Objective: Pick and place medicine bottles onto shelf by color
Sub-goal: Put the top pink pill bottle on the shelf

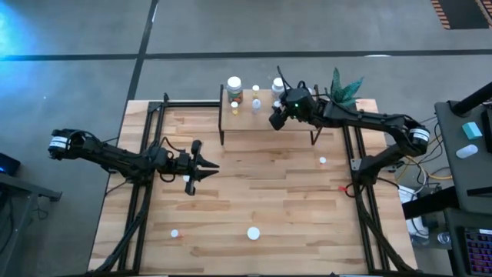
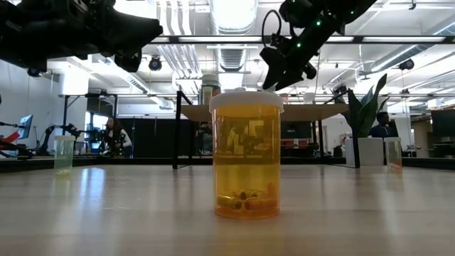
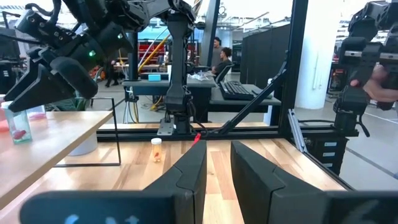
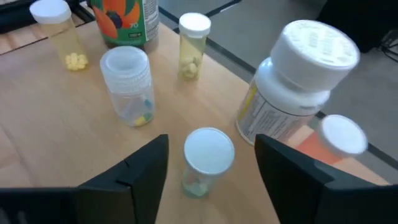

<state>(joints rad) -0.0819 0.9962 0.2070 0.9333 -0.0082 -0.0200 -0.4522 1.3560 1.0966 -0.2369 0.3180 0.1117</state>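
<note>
Vial under the right gripper: a small clear vial with a flat white cap stands upright on the small light-wood shelf on thin black legs; it sits directly below and between the two dark fingers, its long axis vertical, cap facing the wrist camera.
Right gripper: fingers spread wide, one on each side of the vial and clear of it, holding nothing; it hovers over the shelf's right half.
Neighbours on the shelf: a large white bottle with a white ribbed cap and a yellow-edged label stands just beside the vial, leaning in the picture; a clear ribbed-neck vial with coloured pills lies beyond the fingers; a yellow vial with white cap stands farther off.
Nearer arm: the right arm by far; the left gripper waits high over mid-table, well apart from the shelf, fingers narrow and empty.
Bottles off the shelf: an amber pill bottle with white cap stands near the table's front edge, nearer the left gripper.
Writing: print on the white bottle's label is too small to read; a dark green bottle with an orange picture shows no legible words.
</note>
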